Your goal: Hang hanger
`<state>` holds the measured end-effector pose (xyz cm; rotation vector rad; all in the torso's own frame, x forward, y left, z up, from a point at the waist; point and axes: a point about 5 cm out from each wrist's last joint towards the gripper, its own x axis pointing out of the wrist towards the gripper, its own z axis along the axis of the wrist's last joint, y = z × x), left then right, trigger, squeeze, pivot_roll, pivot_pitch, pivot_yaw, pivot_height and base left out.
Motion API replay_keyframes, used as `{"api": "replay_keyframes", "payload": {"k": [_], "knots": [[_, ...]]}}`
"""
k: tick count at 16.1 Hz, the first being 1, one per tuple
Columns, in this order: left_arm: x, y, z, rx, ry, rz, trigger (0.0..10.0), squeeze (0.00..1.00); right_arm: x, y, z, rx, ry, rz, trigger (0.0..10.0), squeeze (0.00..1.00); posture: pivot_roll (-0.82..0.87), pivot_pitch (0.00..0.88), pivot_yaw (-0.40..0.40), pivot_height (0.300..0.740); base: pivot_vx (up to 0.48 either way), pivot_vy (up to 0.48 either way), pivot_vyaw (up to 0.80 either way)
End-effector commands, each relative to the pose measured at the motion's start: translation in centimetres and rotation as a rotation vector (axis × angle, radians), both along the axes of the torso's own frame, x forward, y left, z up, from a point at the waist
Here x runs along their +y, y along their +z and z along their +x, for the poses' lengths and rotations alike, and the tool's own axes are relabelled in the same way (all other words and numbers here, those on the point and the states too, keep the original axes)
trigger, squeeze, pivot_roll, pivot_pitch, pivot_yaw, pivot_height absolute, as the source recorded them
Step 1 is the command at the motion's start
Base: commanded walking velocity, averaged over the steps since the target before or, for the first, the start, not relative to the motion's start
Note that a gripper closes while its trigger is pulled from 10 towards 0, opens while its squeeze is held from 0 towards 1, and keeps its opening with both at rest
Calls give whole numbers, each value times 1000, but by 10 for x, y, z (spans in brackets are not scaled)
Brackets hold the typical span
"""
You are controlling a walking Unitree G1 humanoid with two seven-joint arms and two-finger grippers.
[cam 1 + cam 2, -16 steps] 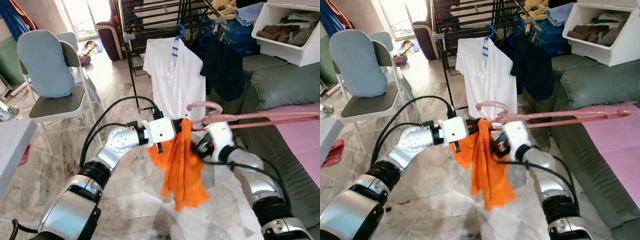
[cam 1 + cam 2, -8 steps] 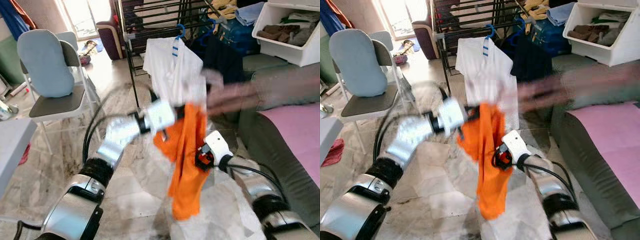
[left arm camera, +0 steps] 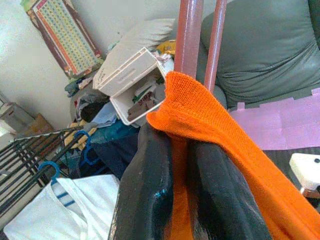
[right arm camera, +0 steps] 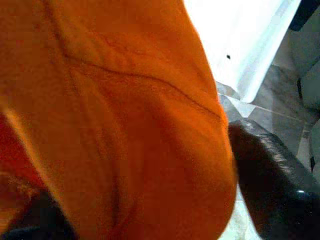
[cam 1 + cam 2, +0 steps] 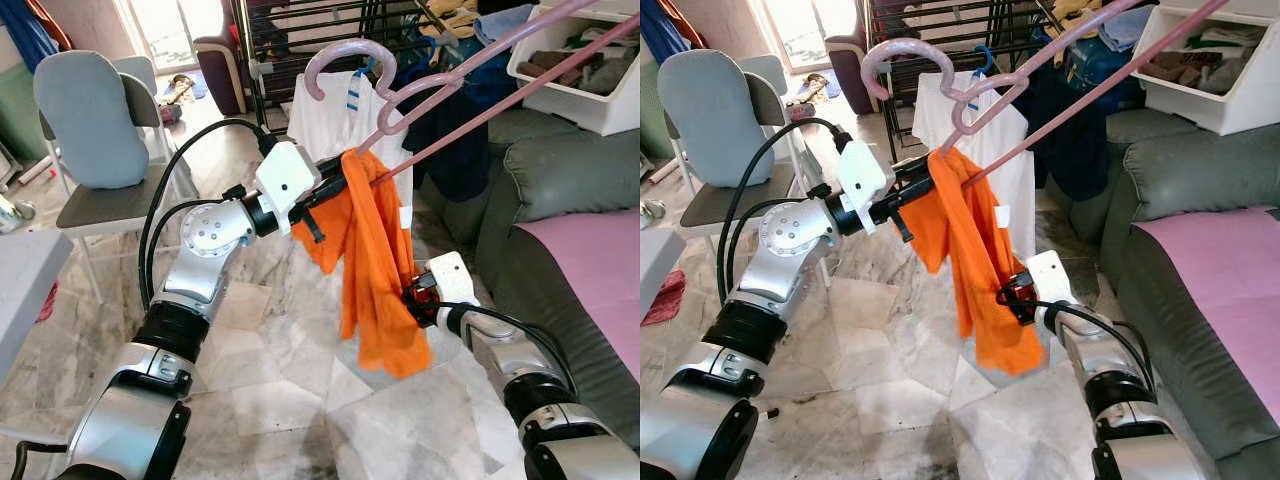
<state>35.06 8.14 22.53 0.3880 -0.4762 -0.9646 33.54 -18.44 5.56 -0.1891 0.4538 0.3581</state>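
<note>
A pink hanger (image 5: pixel 440 85) carries an orange garment (image 5: pixel 372 270) draped over its lower end. The hanger is tilted, with its hook (image 5: pixel 335 58) raised in front of the black drying rack (image 5: pixel 300 35). My left gripper (image 5: pixel 335 185) is shut on the hanger's bar through the orange cloth; in the left wrist view its fingers (image 3: pixel 150 190) pinch the cloth under the pink bars (image 3: pixel 189 35). My right gripper (image 5: pixel 413 300) is lower down, at the garment's hanging side. Its fingers (image 4: pixel 270 175) stand apart with orange cloth (image 4: pixel 125 115) bulging between them.
A white shirt (image 5: pixel 335 120) on a blue hanger and dark clothes hang on the rack. A grey chair (image 5: pixel 95 150) stands to the left. On the right is a green sofa (image 5: pixel 570 170) with a pink cover (image 5: pixel 600 260), and a white bin (image 5: pixel 590 80) above it.
The left arm lifted and tilted the hanger, so the hook is now up by the rack. The right gripper let go of the hanger and dropped to the garment's lower part.
</note>
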Motion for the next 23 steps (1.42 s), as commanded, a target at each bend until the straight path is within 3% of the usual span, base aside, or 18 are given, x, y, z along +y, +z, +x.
{"api": "replay_keyframes", "payload": {"k": [1,11,12,13,14,17,23], "knots": [[6,22,0,-70,5,-56,0,0,-2,-7,-4,41,-12,-14,0,0,-128,0,38,740,0,0,0],[6,22,0,-70,5,-56,0,0,-2,-7,-4,41,-12,-14,0,0,-128,0,38,740,0,0,0],[12,23,-1,-48,20,-59,0,0,-9,-7,-2,37,-52,-29,0,0,-128,0,38,740,0,0,0],[56,-78,-9,233,236,53,0,0,-64,55,21,-229,-352,-8,0,0,-166,0,28,740,0,0,0],[77,-123,-24,349,335,109,0,0,-91,87,25,-361,-487,-1,0,0,-169,0,25,740,0,0,0],[80,-128,-27,366,360,96,0,0,-102,97,25,-404,-545,-12,0,0,-171,0,22,740,0,0,0],[85,-142,-35,377,378,99,0,0,-99,100,28,-418,-554,-13,0,0,-169,0,14,740,0,0,0]]}}
